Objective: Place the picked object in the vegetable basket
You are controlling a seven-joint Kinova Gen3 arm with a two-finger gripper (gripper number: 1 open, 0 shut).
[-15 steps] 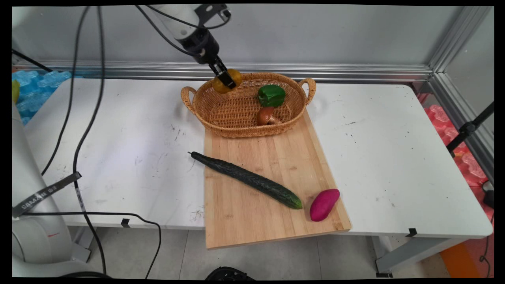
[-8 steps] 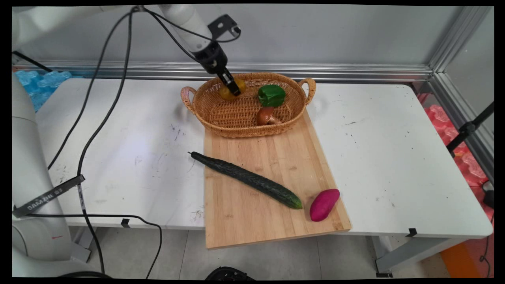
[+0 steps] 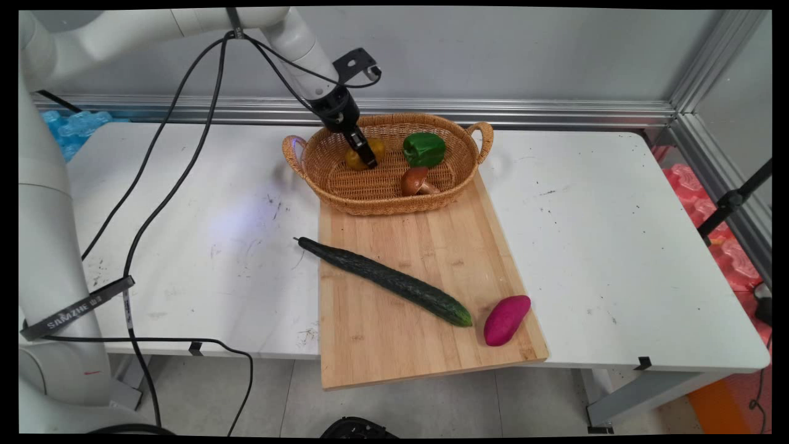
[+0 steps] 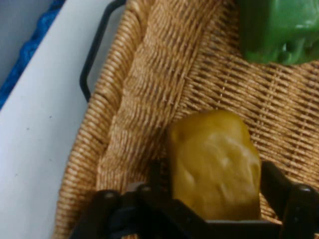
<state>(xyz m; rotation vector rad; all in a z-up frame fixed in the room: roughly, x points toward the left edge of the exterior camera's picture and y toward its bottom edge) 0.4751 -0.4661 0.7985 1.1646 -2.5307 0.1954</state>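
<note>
White table (image 3: 616, 234) carries a wooden board (image 3: 419, 290) and wicker basket (image 3: 370, 191).

The white arm (image 3: 154, 28) reaches in from the upper left and bends down at the wrist (image 3: 327, 102). The black gripper (image 3: 362, 151) points downward and a little to the right, inside the wicker basket (image 3: 382, 197). Its two fingers (image 4: 294, 199) are open around the yellow pepper (image 4: 214, 164).

Yellow pepper (image 3: 359, 156) between open black fingers, low inside wicker basket (image 3: 320, 176)

Basket (image 3: 387, 185) on board (image 3: 425, 290), behind cucumber (image 3: 385, 280)
</note>
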